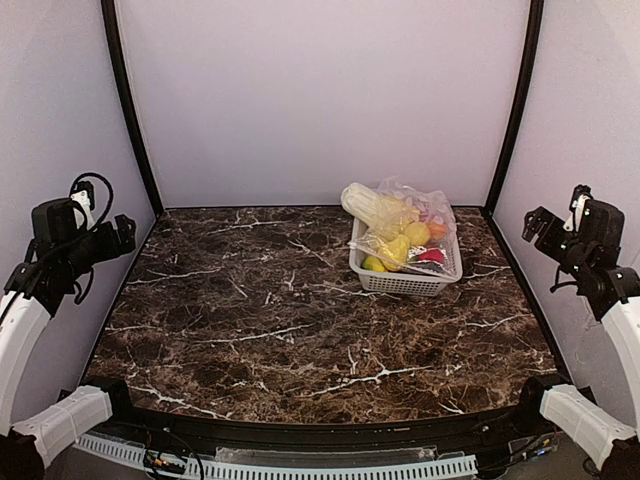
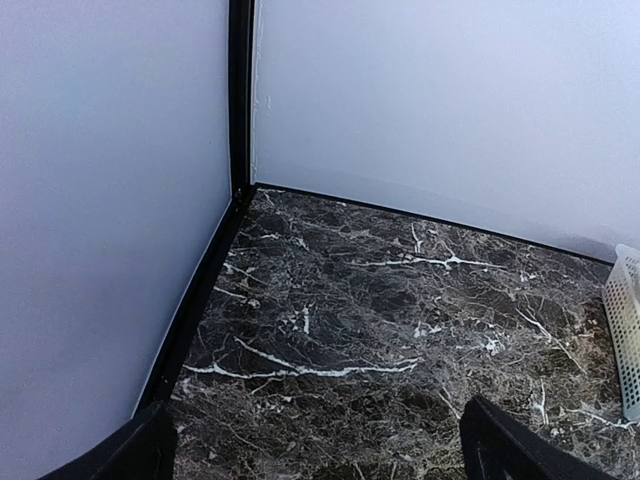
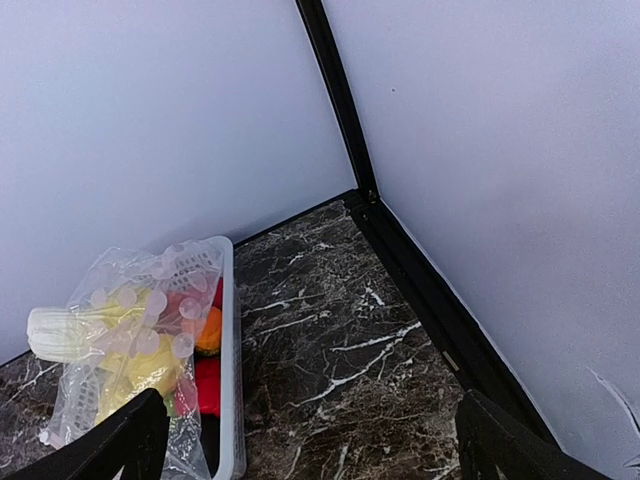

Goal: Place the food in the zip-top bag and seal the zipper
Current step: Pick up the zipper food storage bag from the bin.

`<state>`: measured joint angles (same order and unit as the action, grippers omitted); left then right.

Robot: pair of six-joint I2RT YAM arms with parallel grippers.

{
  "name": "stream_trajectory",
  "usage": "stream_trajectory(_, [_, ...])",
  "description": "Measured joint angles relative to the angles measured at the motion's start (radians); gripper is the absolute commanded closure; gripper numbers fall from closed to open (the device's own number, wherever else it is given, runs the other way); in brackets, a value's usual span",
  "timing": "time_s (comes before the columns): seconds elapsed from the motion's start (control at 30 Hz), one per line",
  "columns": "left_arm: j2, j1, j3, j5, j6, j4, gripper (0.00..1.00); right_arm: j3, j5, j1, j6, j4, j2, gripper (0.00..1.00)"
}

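Your left end effector [image 1: 125, 235] is hanging wide open and empty at the desk's [image 1: 250, 320] left edge. The bag [image 1: 400, 215] is lying crumpled over the food [image 1: 418, 234] in the basket [image 1: 400, 283], right of centre. Your right end effector [image 1: 535, 228], also gaping empty, is sitting nearer, with the basket lying to its left

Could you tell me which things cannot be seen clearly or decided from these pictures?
- Top view: the zipper of the zip-top bag, open or sealed; too small, lost in crumpled plastic.
- Top and right wrist views: whether the food lies inside the bag or under it; the dotted film blurs this.
- Left wrist view: the basket, cut off by the right edge; only a corner shows.
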<state>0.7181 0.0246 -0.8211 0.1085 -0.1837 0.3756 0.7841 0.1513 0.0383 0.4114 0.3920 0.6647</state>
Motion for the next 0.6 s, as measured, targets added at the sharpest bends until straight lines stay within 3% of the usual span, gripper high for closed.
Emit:
stream_trajectory(0.4, [-0.074, 0.000, 0.058, 0.001, 0.009, -0.055, 0.00, -0.015, -0.031, 0.000, -0.026, -0.009, -0.024, 0.02])
stream_trajectory(0.6, [-0.027, 0.000, 0.047, -0.064, 0.044, -0.075, 0.00, -0.057, -0.151, 0.000, -0.061, -0.055, -0.080, 0.08])
